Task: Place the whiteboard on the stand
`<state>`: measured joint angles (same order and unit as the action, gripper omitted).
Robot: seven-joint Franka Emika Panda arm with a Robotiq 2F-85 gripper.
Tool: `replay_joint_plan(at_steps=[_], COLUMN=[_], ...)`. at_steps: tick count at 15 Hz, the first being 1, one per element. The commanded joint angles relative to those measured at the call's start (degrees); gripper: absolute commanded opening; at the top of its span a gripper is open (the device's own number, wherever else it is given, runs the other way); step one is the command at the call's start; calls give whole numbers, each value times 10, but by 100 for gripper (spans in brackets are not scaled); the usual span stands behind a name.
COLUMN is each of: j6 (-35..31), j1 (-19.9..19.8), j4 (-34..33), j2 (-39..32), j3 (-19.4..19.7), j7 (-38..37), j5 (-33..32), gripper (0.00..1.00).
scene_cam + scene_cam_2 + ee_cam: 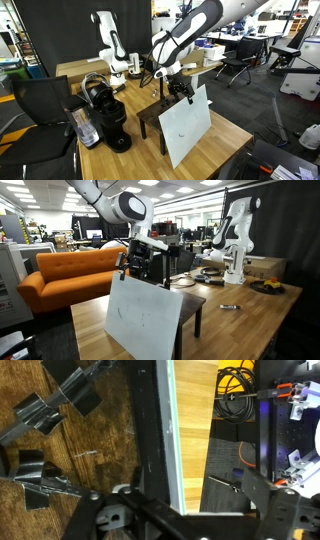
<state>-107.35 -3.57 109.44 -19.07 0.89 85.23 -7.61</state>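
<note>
Your arm reaches down from the upper part of both exterior views, elbow bent, wrist pointing down over the stand (150, 113). The gripper (183, 91) sits at the whiteboard's (186, 125) top edge, about 12 o'clock of the panel; its jaws are open, not clamped on that edge. One whiteboard leans tilted, its lower edge on the wooden table (225, 135), against the one dark stand. One coffee machine (105, 112) stands at 9 o'clock of the stand.
</note>
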Motion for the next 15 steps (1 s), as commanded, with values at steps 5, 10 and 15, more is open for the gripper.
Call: replay_joint_plan(at_steps=[5, 10, 15], j6=[-42, -59, -72], j1=[-9, -9, -9], j4=[49, 69, 85], j2=[38, 47, 49], j3=[-10, -9, -9], j7=[12, 13, 14], j5=[4, 4, 5], gripper=[100, 100, 97])
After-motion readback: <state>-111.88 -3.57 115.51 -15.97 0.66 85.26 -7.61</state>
